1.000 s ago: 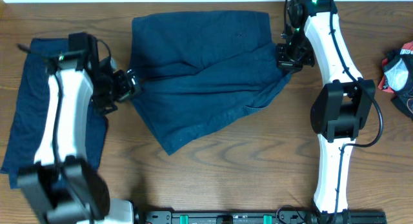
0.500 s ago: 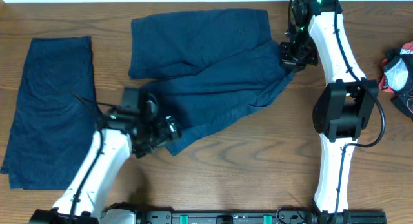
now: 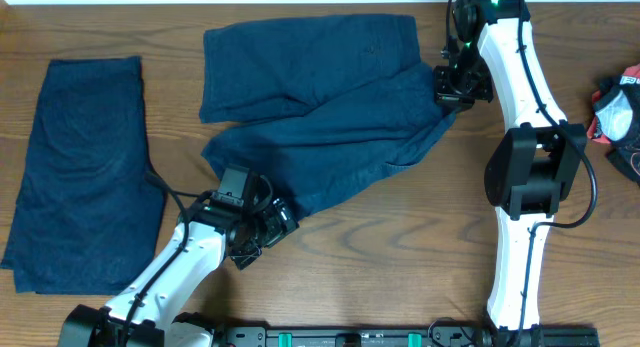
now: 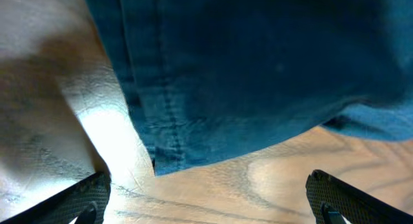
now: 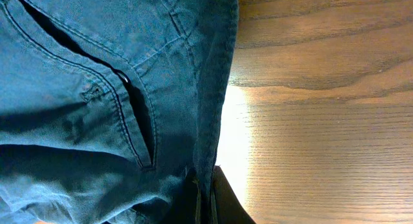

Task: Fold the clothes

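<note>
Tip for this grab: with right fingers (image 5: 223,199) pinched shut on the rumpled navy shorts (image 3: 320,107) sprawled on the desk (image 3: 400,257), slide the wide-open left fingers (image 4: 80,193) around that near hem corner (image 4: 161,161), bite both layers, then pull taut before folding.

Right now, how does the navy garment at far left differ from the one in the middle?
The left garment lies flat as a narrow, tidy strip; the middle garment is wider and rumpled. Nothing touches the left garment; the right end effector is shut on the middle garment's right edge, the open left end effector at its lower corner. Both are plain dark navy cloth.
</note>
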Tool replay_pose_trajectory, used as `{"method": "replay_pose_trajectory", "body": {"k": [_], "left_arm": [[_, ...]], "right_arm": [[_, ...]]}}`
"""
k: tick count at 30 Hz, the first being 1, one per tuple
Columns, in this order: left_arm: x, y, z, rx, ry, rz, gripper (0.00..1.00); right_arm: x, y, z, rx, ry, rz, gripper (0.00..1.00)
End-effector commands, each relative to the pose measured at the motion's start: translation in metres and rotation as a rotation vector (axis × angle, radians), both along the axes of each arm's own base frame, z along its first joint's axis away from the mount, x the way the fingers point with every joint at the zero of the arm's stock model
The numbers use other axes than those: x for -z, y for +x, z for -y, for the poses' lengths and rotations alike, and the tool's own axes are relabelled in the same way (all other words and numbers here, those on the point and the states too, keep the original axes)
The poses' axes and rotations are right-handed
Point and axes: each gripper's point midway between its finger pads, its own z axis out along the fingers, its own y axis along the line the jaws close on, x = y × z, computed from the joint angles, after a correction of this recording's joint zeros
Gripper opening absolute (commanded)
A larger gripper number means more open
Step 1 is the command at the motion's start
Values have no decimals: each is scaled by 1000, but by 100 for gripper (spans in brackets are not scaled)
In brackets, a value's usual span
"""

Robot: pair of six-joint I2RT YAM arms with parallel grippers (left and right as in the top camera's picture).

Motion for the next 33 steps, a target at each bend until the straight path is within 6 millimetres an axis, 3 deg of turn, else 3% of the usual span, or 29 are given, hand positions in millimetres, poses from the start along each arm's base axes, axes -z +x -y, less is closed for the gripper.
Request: {"method": "replay_pose_trajectory", "body": {"k": [1,7,12,18,19,20,27,33], "left_arm": [[15,-14,-5,-52,21,-63,99],[18,-2,-11,-118,52,-31,96],[29,3,-12,-161,69,-49,82],[51,15,-8,-224,55,-73,38],[54,15,-7,-233,55,-80,26],[57,15,-8,-245,57,-91,8],[51,26,-5,-195,51,-26,6],[14,48,-10,-121,93,103,6]], "right_arm": [[-20,6,7,-1,-1,57,1],[-20,6,7,-1,-1,59,1],[-20,6,7,-1,-1,60,1],[-20,7,6,-1,0,64,1],[-20,7,7,-1,-1,64,1],[-20,7,7,-1,-1,63,1],[-20,8,7,0,-1,64,1],[-25,16,15,-9,-39,111,1]]}}
